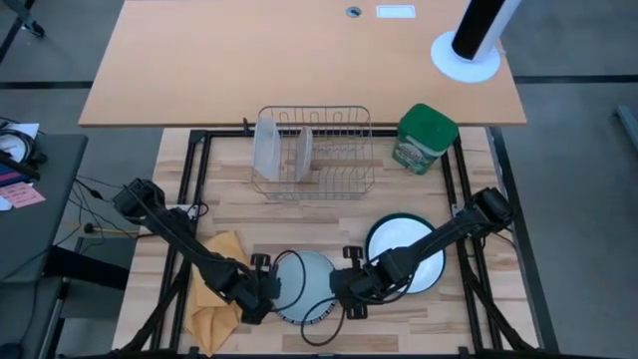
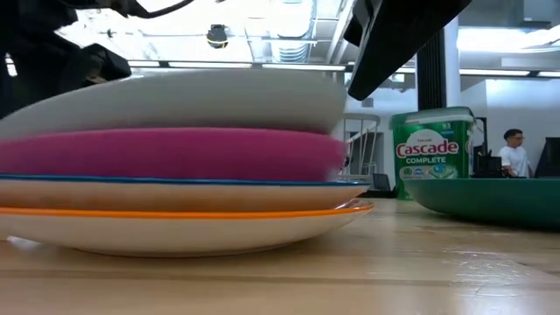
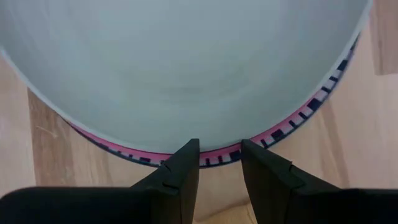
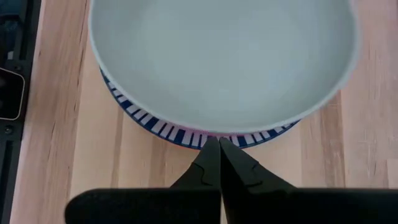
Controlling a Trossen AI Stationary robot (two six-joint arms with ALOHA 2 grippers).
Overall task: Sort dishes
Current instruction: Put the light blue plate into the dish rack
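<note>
A stack of small dishes stands on the table's near middle: a grey plate [image 1: 304,282] on top, a magenta one [image 2: 175,154] beneath it, then a blue-striped plate [image 4: 161,129] and an orange-rimmed one [image 2: 201,229]. My left gripper [image 3: 219,150] is open at the stack's left rim, slanting down. My right gripper [image 4: 216,144] is shut, with its tips at the stack's right rim. The larger white plate with a green rim [image 1: 404,254] lies flat to the right, partly under my right arm. My left gripper's fingertips [image 3: 186,155] stand at the pink and striped rims [image 3: 219,155], just below the grey plate's edge; I cannot tell whether they touch. My right gripper's shut fingertips [image 4: 211,152] slant down from the right just beside the grey plate's edge [image 2: 341,92], above the striped rim; I cannot tell whether they touch.
A wire dish rack [image 1: 314,155] stands at the far middle with a frosted container [image 1: 267,150] and a plate upright in it. A green canister [image 1: 424,138] is to its right. A yellow cloth [image 1: 219,294] lies near my left arm. A person [image 2: 514,150] stands in the room behind.
</note>
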